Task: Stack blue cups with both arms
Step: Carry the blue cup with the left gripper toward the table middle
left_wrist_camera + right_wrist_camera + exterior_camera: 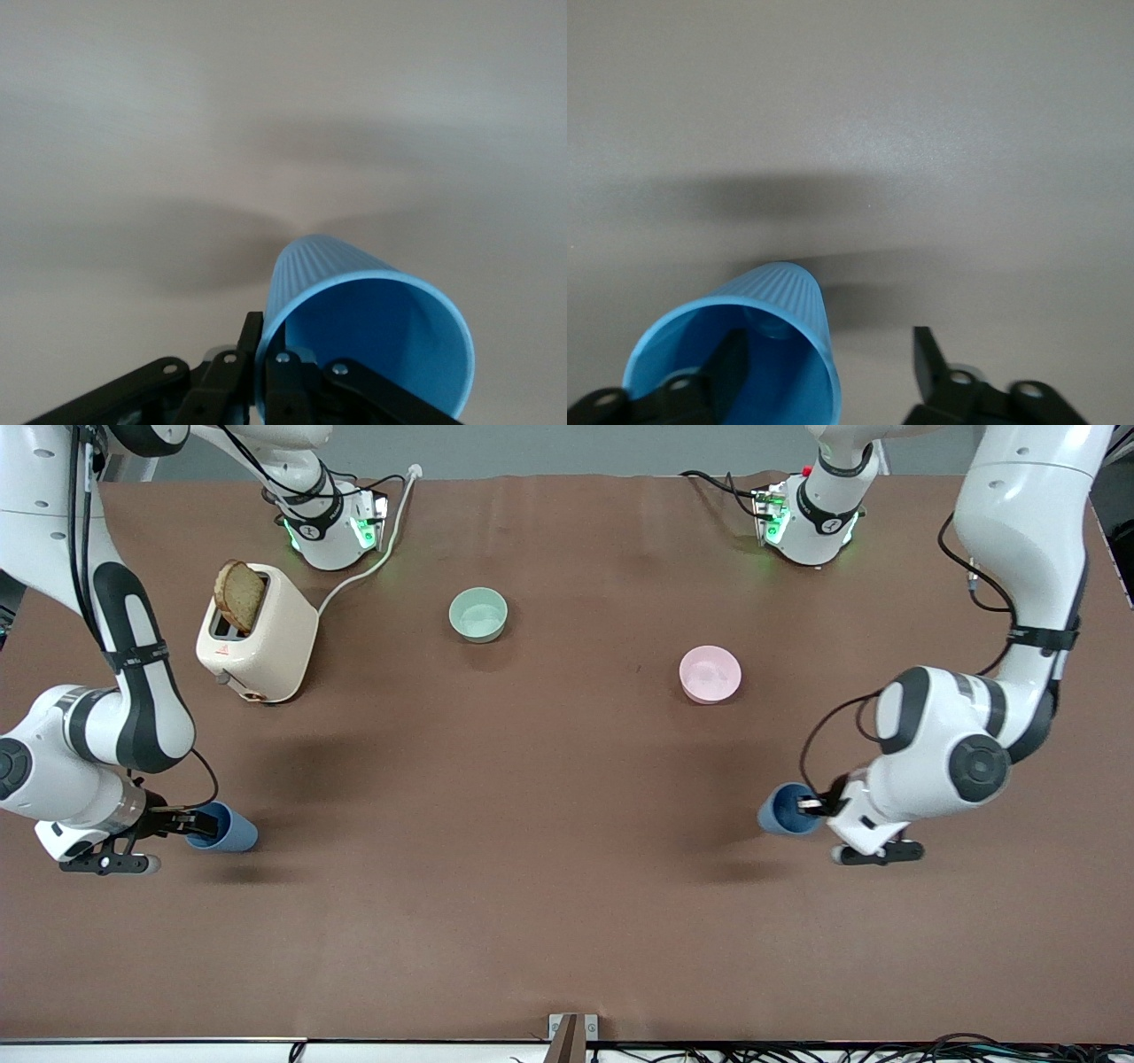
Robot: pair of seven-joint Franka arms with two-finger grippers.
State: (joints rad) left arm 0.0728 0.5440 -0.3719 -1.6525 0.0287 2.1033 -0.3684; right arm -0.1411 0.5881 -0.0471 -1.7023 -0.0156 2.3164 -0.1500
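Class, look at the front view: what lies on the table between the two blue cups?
Nothing: in the front view the brown table is bare between the cup at the right pincer and the cup at the left pincer.

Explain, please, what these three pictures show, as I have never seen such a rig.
These are two white robot arms at a brown table. The wide picture looks down from across it; the others come from wrist cameras. On the table stand a toaster holding bread, a green bowl and a pink bowl. The left claw pinches the rim of a blue cup. The right claw is open, one finger inside the second blue cup.
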